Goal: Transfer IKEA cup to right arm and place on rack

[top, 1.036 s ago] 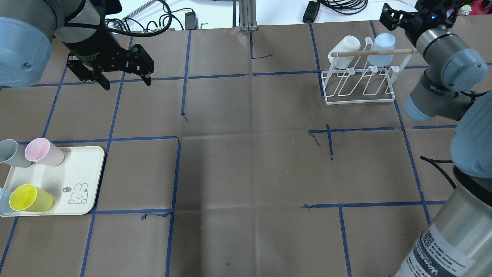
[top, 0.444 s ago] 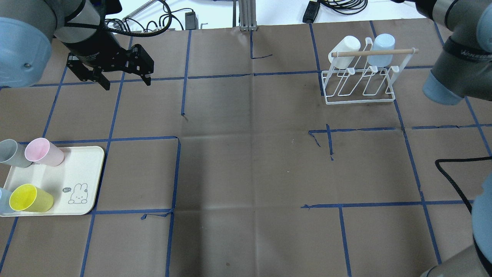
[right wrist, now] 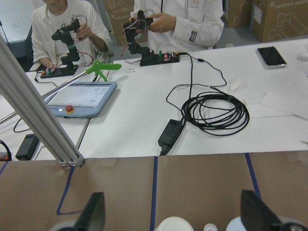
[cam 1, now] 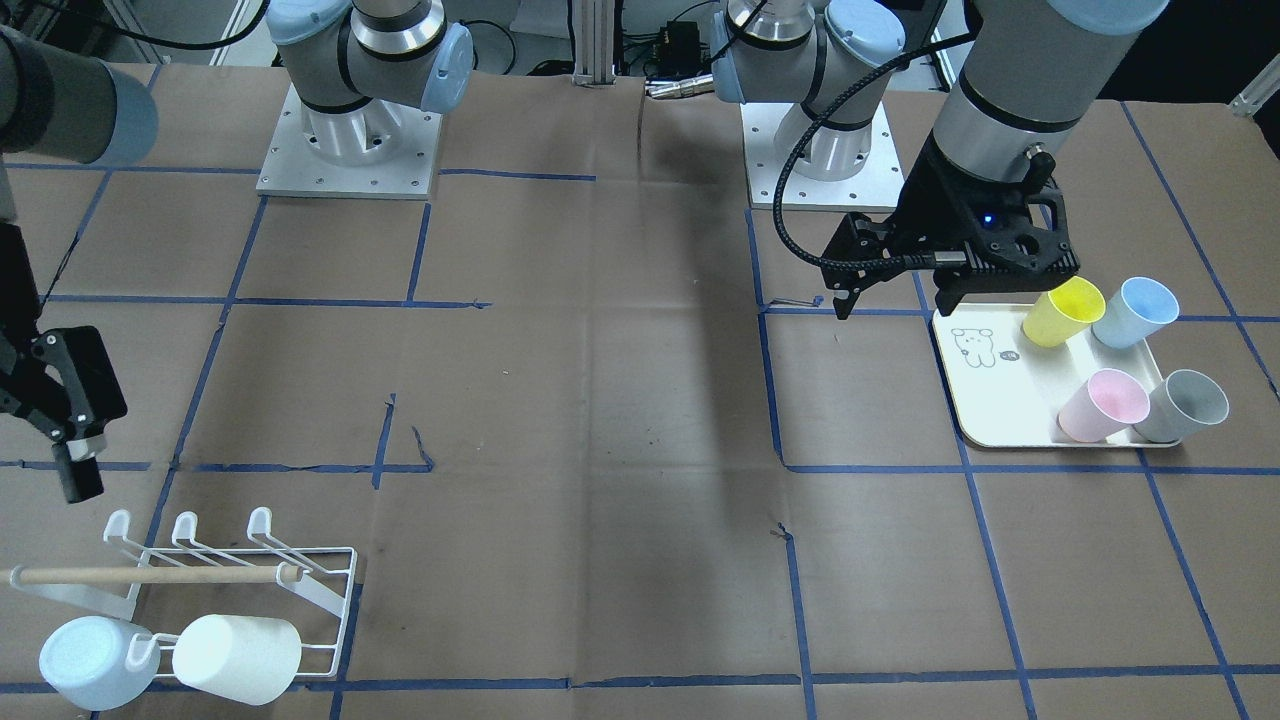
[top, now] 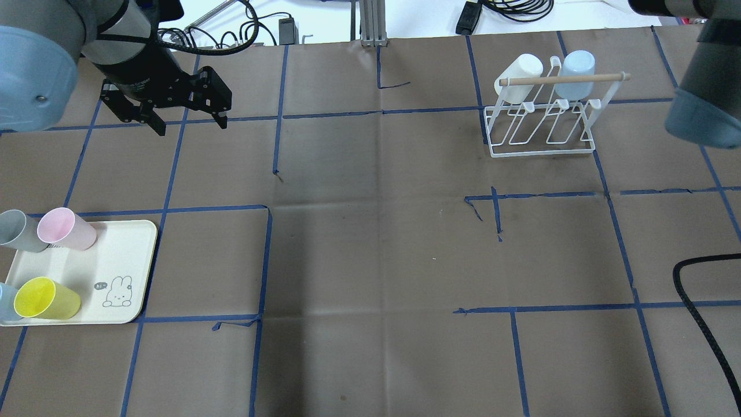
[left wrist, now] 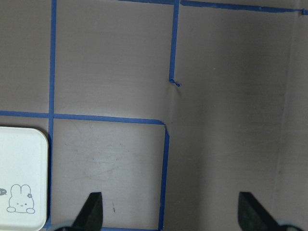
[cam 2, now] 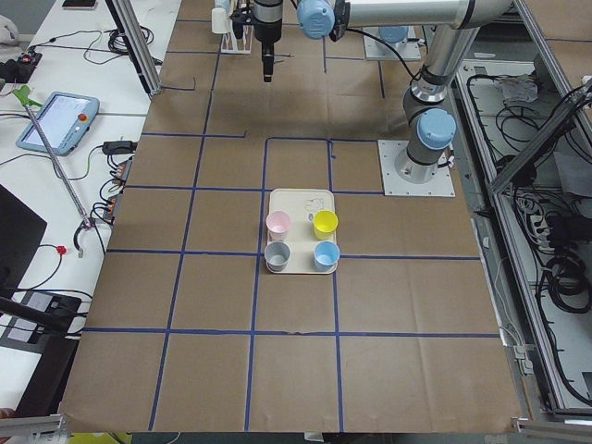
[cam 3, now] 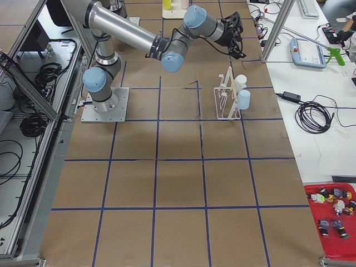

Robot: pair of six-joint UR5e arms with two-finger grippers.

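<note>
**Reset between cups, right arm pulling clear of the rack**

Your right gripper (right wrist: 172, 211) is sitting with its fingers spread wide and nothing between them, looking out past the table edge at the bench. Over the last second it's been swinging up and away from the corner by the rack (top: 544, 153). In the overhead you're now only seeing one joint of the right arm (top: 703, 110). Your left gripper (top: 191, 124) isn't budging. It's hanging over bare table beyond the tray (top: 116, 249), jaws just as wide, carrying nothing.

So no cup is travelling right now. The white cup (top: 518, 69) and pale blue cup (top: 576, 65) are hanging on the rack's far side, and I'm reading that as one placement wrapping up. The yellow cup (top: 46, 298), pink cup (top: 66, 229), grey cup (top: 20, 230) and a second blue cup (cam 1: 1135, 310) are sitting on the tray. You're probably looking at the left gripper going down for one of those next.
</note>
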